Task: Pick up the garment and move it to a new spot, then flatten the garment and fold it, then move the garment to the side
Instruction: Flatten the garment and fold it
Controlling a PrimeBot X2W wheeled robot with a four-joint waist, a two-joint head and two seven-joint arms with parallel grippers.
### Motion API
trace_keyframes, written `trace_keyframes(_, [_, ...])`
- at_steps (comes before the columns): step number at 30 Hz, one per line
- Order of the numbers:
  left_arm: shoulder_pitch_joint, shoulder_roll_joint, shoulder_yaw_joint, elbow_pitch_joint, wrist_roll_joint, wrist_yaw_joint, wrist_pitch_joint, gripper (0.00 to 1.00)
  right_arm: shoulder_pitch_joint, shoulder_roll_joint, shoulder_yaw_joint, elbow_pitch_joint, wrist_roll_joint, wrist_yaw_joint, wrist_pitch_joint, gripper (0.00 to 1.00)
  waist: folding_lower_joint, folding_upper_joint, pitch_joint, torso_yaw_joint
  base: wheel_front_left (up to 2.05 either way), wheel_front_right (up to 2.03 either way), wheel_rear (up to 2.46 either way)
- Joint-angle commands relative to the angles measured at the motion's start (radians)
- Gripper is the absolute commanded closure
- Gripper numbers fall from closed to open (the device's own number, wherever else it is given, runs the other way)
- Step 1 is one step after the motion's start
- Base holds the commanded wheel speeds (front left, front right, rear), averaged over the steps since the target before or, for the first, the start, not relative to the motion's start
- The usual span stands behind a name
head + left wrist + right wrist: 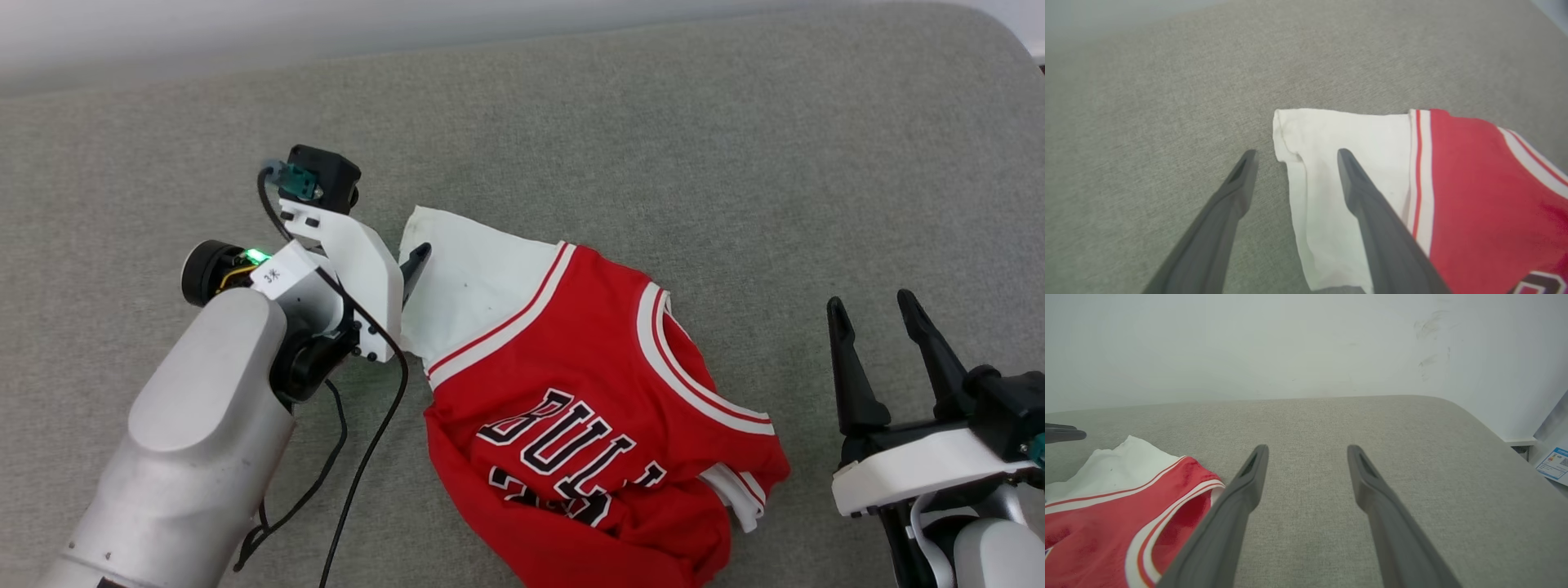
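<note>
Pick-up step: I have the left gripper [1294,155], fingers open, astride the white sleeve [1339,134] of the shirt [571,359] crumpled on the grey cushion [653,122], right gripper [871,304] open nearby; next I'd lower and pinch.

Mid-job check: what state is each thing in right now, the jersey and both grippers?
Bulls jersey: crumpled, not folded, lying on the grey fabric surface.
White sleeve: spread out flat, held by nothing.
Left gripper: open, straddling the sleeve's edge.
Right gripper: open, empty, apart from the jersey.
</note>
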Motion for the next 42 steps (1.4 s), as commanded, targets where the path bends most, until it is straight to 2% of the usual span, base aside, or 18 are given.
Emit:
trace_keyframes(1, [-0.03, 0.005, -0.011, 0.034, -0.005, -0.01, 0.04, 0.0, -0.023, 0.001, 0.003, 0.006, 0.004, -0.001, -0.013, 0.0, -0.0001, 0.0, 0.051, -0.038, 0.0, 0.0, 0.0])
trace_keyframes(6, [-0.091, 0.006, -0.047, 0.142, -0.02, -0.034, 0.149, 0.0, -0.045, 0.001, 0.003, 0.026, 0.014, -0.001, -0.031, 0.0, -0.0001, 0.0, 0.093, -0.048, 0.0, 0.0, 0.0])
trace_keyframes(11, [-0.078, -0.021, -0.104, 0.241, -0.047, -0.053, 0.253, 0.0, -0.061, 0.001, 0.008, 0.05, 0.021, -0.001, -0.047, 0.0, -0.0001, 0.0, 0.107, -0.046, 0.0, 0.0, 0.0])
trace_keyframes(12, [-0.075, -0.024, -0.117, 0.253, -0.049, -0.057, 0.268, 0.47, -0.062, 0.001, 0.009, 0.054, 0.023, -0.001, -0.049, 0.0, -0.0001, 0.0, 0.108, -0.044, 0.0, 0.0, 0.0])
trace_keyframes(13, [-0.073, -0.029, -0.127, 0.256, -0.052, -0.061, 0.268, 0.77, -0.064, 0.001, 0.009, 0.058, 0.026, -0.001, -0.05, 0.0, -0.0001, 0.0, 0.108, -0.042, 0.0, 0.0, 0.0])
trace_keyframes(14, [-0.075, -0.032, -0.133, 0.258, -0.053, -0.064, 0.256, 1.0, -0.067, 0.001, 0.009, 0.061, 0.026, -0.001, -0.051, 0.0, -0.0001, 0.0, 0.108, -0.04, 0.0, 0.0, 0.0])
trace_keyframes(19, [-0.11, -0.018, -0.138, 0.24, -0.012, -0.062, 0.126, 1.0, -0.074, 0.001, 0.008, 0.074, 0.028, -0.001, -0.053, 0.0, -0.0001, 0.0, 0.091, -0.018, 0.0, 0.0, 0.0])
trace_keyframes(26, [-0.09, 0.027, -0.083, 0.177, 0.008, -0.003, -0.055, 1.0, -0.046, 0.001, -0.011, 0.089, 0.017, -0.001, -0.041, 0.0, -0.0001, 0.0, 0.019, 0.024, 0.0, 0.0, 0.0])
trace_keyframes(33, [0.088, 0.114, -0.006, 0.008, -0.02, 0.114, -0.124, 1.0, -0.01, 0.001, -0.04, 0.086, 0.008, -0.001, -0.022, 0.0, -0.0001, 0.0, -0.06, 0.074, 0.0, 0.0, 0.0])
trace_keyframes(34, [0.088, 0.114, -0.006, 0.008, -0.02, 0.114, -0.124, 1.0, -0.01, 0.001, -0.04, 0.086, 0.008, -0.001, -0.022, 0.0, -0.0001, 0.0, -0.06, 0.074, 0.0, 0.0, 0.0])
trace_keyframes(42, [0.424, 0.179, 0.097, -0.206, -0.118, 0.265, -0.143, 1.0, 0.03, 0.001, -0.058, 0.069, -0.001, -0.001, -0.001, 0.0, -0.0001, 0.0, -0.112, 0.112, 0.0, 0.0, 0.0])
